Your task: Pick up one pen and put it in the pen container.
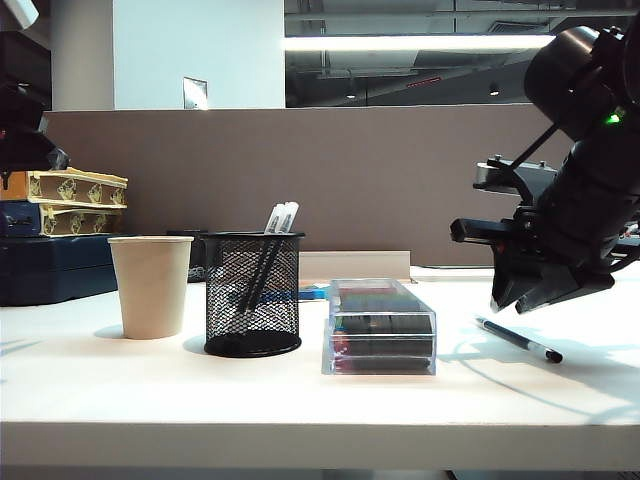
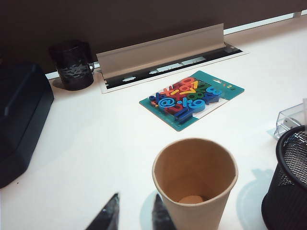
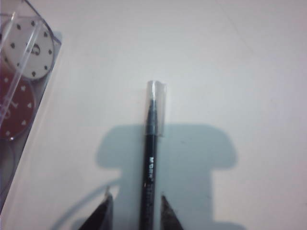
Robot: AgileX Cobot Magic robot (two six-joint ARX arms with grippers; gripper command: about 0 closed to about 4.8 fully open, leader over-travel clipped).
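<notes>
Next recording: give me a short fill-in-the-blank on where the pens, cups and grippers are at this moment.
1. The pen lies on the table, right of the clear ____ box.
2. The mesh pen container already holds ____ pens.
3. The right gripper has one finger on either side of the ____.
4. The left gripper hovers by the beige ____ cup.

Missing words: plastic; two; pen; paper

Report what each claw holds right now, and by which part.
Nothing is held. The right claw stands open astride the pen on the table; the left claw hangs open, empty, beside the paper cup.
</notes>
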